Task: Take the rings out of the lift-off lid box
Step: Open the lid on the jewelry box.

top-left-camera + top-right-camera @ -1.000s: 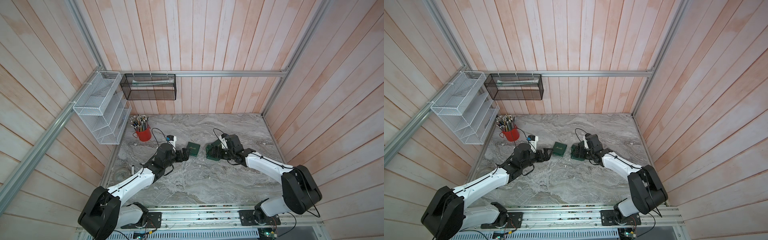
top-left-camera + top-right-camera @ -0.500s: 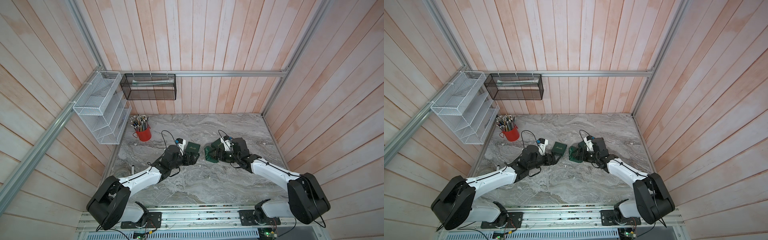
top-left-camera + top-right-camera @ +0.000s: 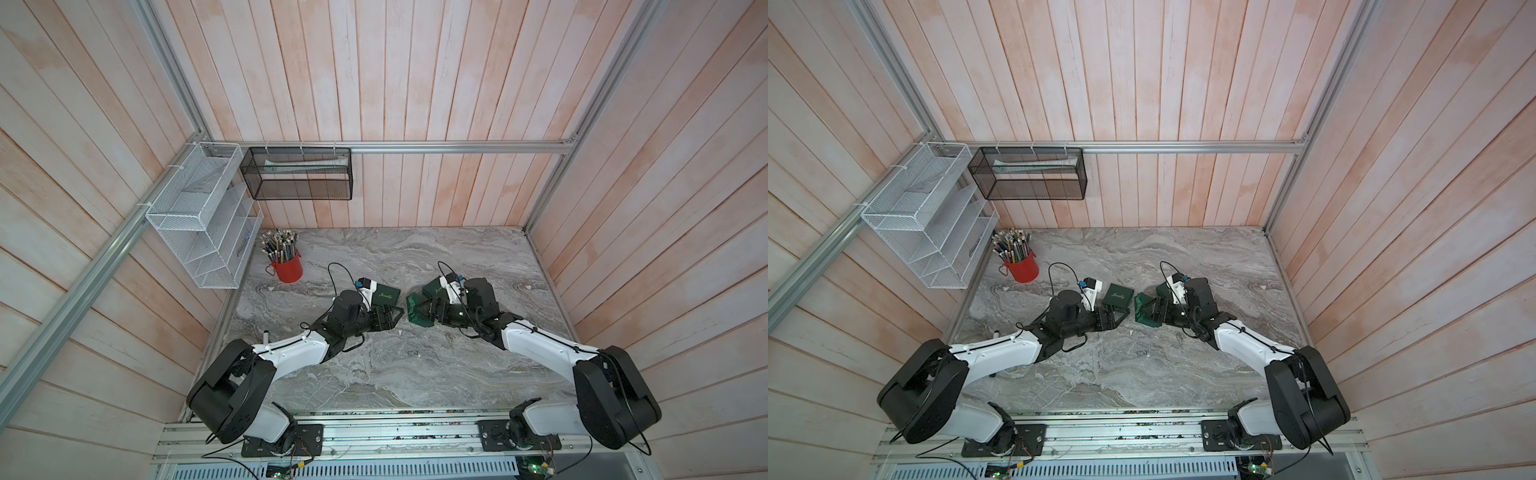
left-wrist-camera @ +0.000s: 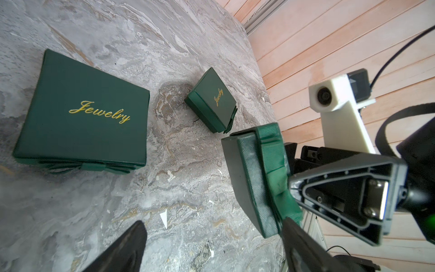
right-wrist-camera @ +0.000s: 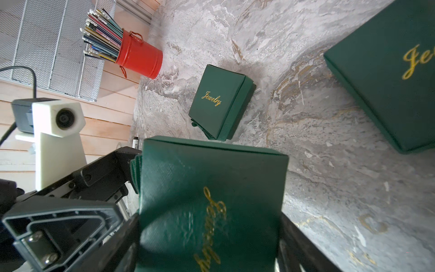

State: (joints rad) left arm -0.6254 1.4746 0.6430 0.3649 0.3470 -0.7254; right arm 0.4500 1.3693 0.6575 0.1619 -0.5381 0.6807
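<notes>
Green lift-off lid box [image 5: 211, 188], gold "Jewelry" script and ribboned edge, is pinched tilted between the right gripper [image 5: 209, 226] fingers near mid-worktop; rings not visible. Left gripper [image 4: 214, 226] fingers are spread and empty, just beside the box's edge, with a flat green box [image 4: 82, 113] and another green box [image 4: 211, 101] lying close behind. Grey marbled worktop [image 3: 395, 374] is open toward the front, with pink plank walls and a red pencil cup [image 3: 287, 268] at the far-left corner.
</notes>
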